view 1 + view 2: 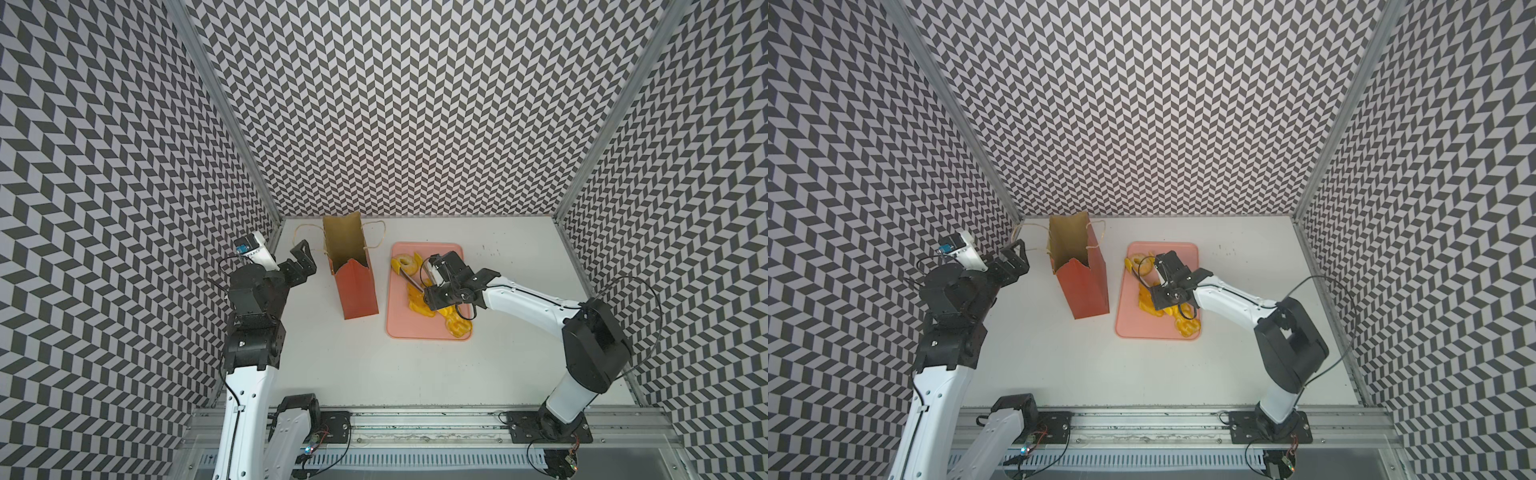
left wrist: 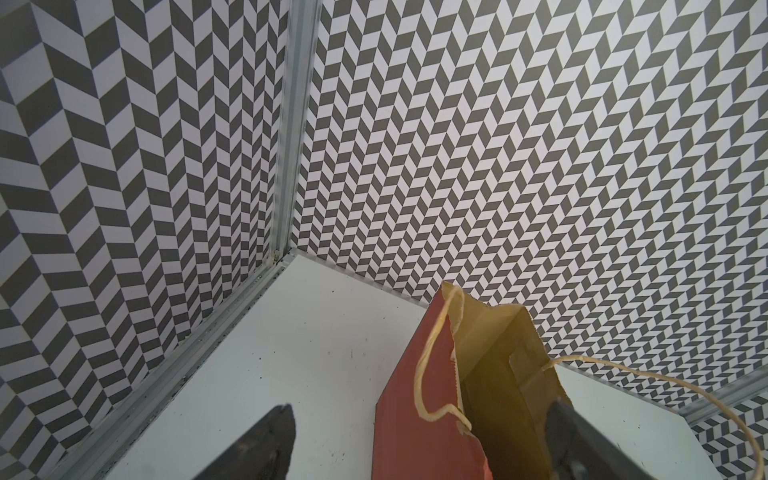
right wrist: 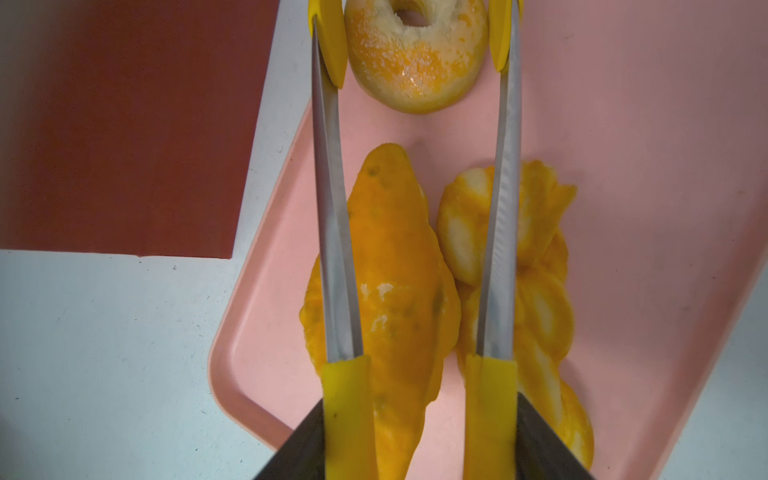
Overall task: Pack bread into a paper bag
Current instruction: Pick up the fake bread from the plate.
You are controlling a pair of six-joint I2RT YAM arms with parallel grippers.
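Between the yellow tips of the tongs lies the ring donut

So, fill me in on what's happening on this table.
The right gripper holds yellow-tipped tongs, with their tips on either side of the ring donut on the pink tray. The other pastries lie on the tray too. The left gripper hangs open beside the upright paper bag.
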